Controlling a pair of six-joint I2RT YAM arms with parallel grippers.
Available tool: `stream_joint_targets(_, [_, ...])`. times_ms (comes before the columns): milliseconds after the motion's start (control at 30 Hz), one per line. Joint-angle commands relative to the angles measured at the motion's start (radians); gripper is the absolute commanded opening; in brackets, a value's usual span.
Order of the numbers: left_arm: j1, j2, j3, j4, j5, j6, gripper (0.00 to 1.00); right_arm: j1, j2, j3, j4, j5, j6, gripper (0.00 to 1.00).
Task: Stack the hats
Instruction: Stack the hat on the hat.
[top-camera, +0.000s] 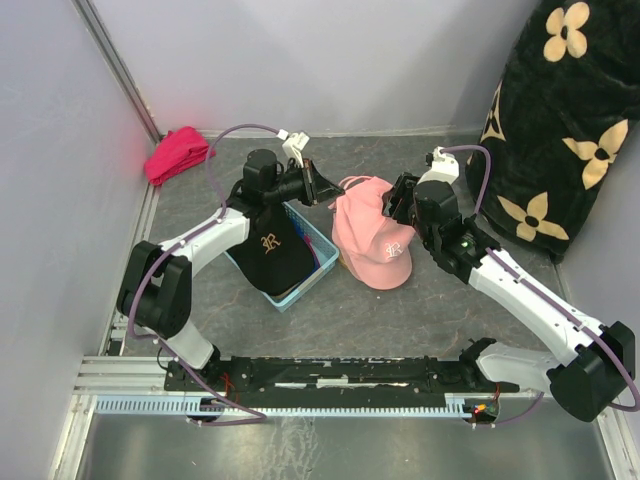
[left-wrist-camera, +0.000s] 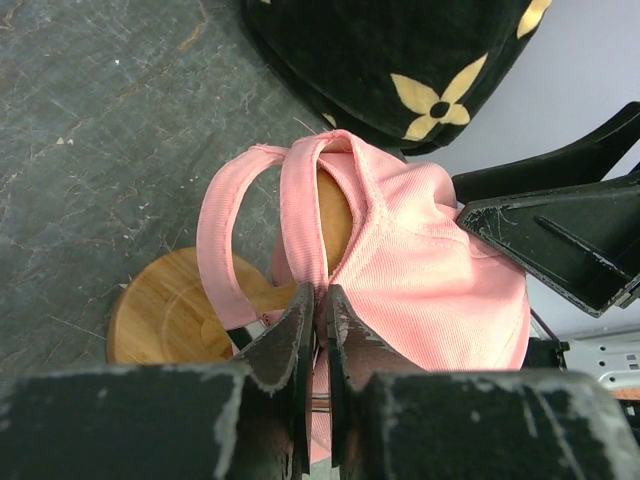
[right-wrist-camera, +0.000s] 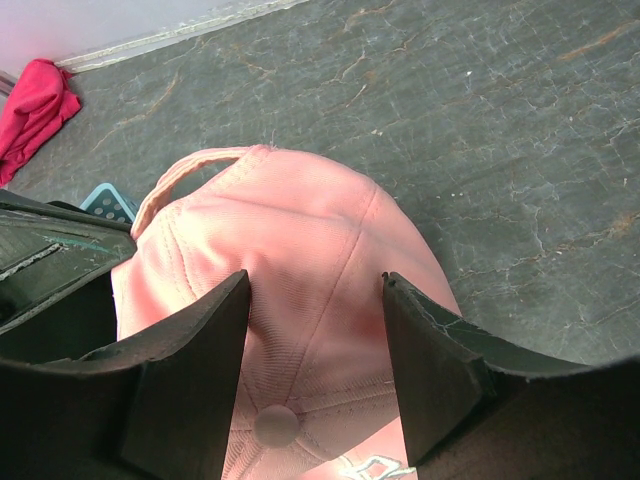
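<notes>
Left jaws nearly together, pinched on a fold of the pink cap (left-wrist-camera: 430, 270) at its back opening, beside the strap loop. Fabric sits right between the tips, and it looks like a shallow bite. Right jaws apart, straddling the same cap's crown from the other side, one finger on each flank; can't tell if the pads touch cloth. Just under the left jaws is the wooden stand (left-wrist-camera: 160, 315), its round top showing through the back opening, so the cap is draped over it. Step in hand, my read: get the pink cap set straight on the stand. To do it well, let the right jaws close on or steady the crown before the left pulls. Settle it straight down over the round top so the band doesn't snag, and keep the pinch on the seam rather than the strap alone, or the cap may swing or slip. Further back, under the left arm, a black cap (top-camera: 268, 250) with a logo lies in a blue basket (top-camera: 312, 262). Farthest off are a red cloth (top-camera: 178, 153) in the corner of the surface (top-camera: 400, 310) and a flower-print bag (top-camera: 560, 130) beyond the right jaws; leave both alone.
</notes>
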Motion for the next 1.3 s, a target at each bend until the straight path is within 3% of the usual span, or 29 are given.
stream_joint_targets(0, [0.008, 0.011, -0.009, 0.052, -0.001, -0.049, 0.10, 0.005, -0.002, 0.040, 0.023, 0.001, -0.016, 0.64])
stream_joint_targets(367, [0.017, 0.035, -0.010, -0.003, -0.044, -0.038, 0.12, 0.005, -0.042, 0.022, 0.019, 0.024, -0.032, 0.64])
stream_joint_targets(700, [0.017, 0.045, -0.004, -0.042, -0.065, -0.019, 0.13, 0.005, -0.143, 0.015, -0.058, 0.015, -0.058, 0.72])
stream_joint_targets(1267, [0.015, 0.049, 0.016, -0.041, -0.044, -0.035, 0.14, 0.006, -0.421, -0.270, -0.185, 0.039, 0.006, 0.71])
